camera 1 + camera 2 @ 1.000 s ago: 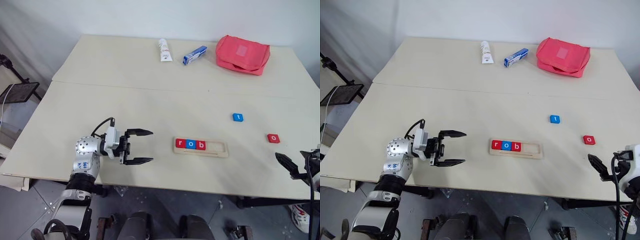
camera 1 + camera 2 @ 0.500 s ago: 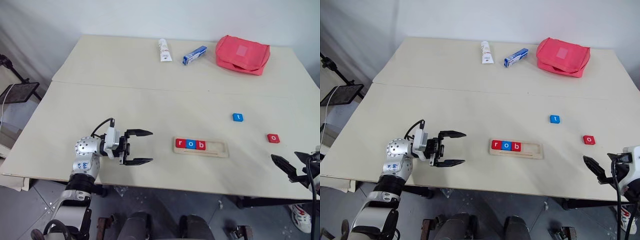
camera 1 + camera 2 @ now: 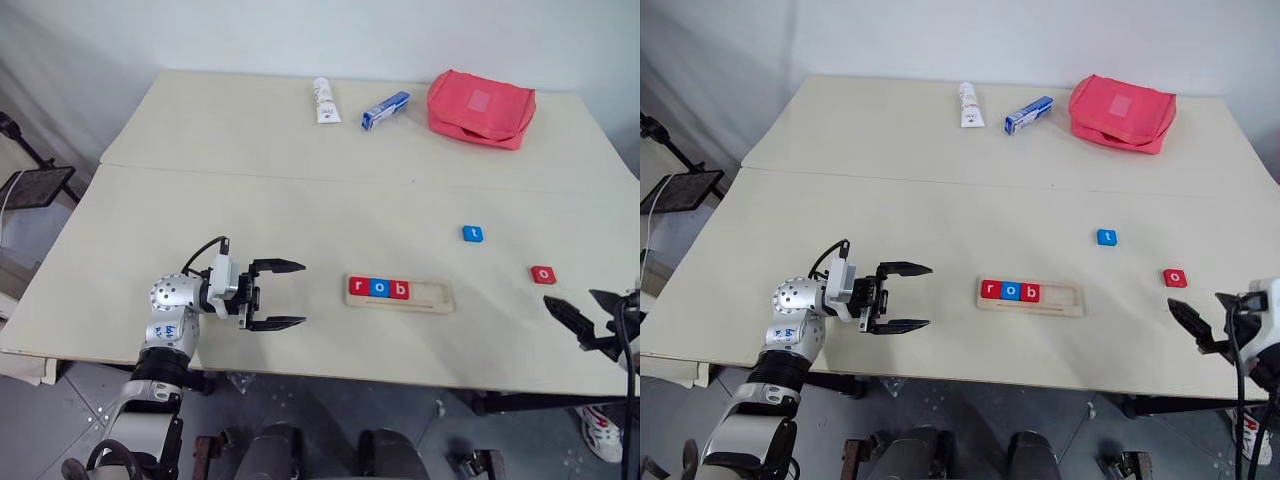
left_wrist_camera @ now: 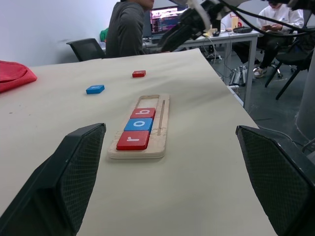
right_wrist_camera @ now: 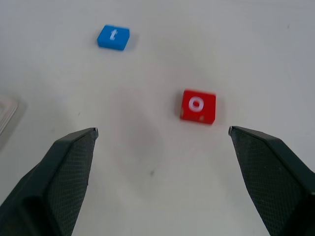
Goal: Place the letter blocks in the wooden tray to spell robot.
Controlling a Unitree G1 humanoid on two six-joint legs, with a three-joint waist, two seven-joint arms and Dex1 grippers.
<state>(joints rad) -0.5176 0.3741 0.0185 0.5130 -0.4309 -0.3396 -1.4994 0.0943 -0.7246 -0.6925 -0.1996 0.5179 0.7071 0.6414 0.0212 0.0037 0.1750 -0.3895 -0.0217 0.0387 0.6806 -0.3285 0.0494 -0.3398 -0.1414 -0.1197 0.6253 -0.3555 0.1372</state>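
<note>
With jaws apart, the right gripper point(image 3: 1200, 328) nears the red o point(image 3: 1175, 278); a low approach could shove it off the table point(image 3: 940, 190).

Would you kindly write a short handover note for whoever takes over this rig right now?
Left tool: open, empty, left of the tray.
Right tool: open, empty, near the table's right edge, just short of the red o.
Done: r, o, b sit in the tray's left three slots.
Left: red o into the fourth slot, then blue t, loose beyond the tray, into the fifth.
</note>
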